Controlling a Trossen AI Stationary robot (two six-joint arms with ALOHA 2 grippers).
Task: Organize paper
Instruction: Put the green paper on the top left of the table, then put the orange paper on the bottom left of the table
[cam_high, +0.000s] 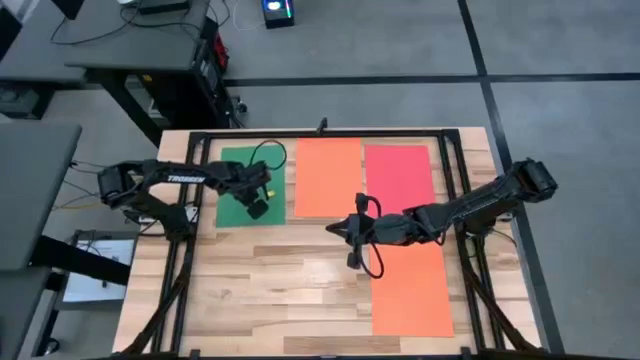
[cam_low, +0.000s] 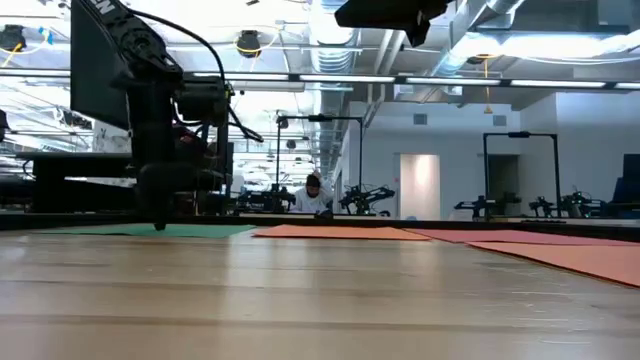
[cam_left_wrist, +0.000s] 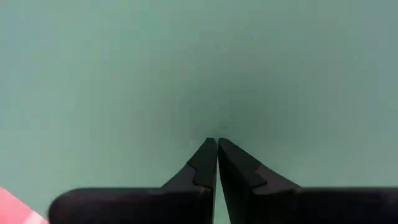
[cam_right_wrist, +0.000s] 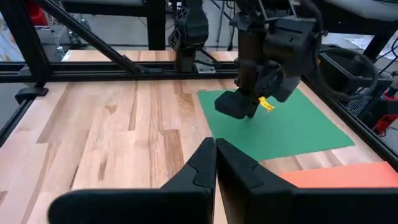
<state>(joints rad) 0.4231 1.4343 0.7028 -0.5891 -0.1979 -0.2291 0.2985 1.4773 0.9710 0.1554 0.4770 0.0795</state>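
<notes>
**Pinning the green sheet while four papers wait on the table**

Now, starting with the biggest thing: the table (cam_high: 250, 290) is pale wood planking, and four sheets of the paper lie flat on it. Three sit in a row along the far side: the green sheet (cam_high: 238, 208) on my left, an orange sheet (cam_high: 328, 178) just beside it, and a pink-red sheet (cam_high: 400, 178) touching or nearly touching that one. A second orange sheet (cam_high: 412, 290) lies nearer, on my right side, running down from under the pink-red one's near edge. All look thin, matte and uncreased, and alike in size. I see no yellow one.

My left gripper (cam_high: 258, 207) is down over the near right corner of the green sheet, fingers pressed together, tips at the paper in the wrist view, where green fills nearly everything. I judge I am pinning it with closed tips so I can slide it, since a sheet this thin offers no edge to pinch while flat.

My right gripper (cam_high: 352, 258) hangs over bare wood near the table's middle, fingers together and holding nothing, just beside the nearer orange sheet's far left corner. It looks parked clear of my left arm's work, I think.
</notes>
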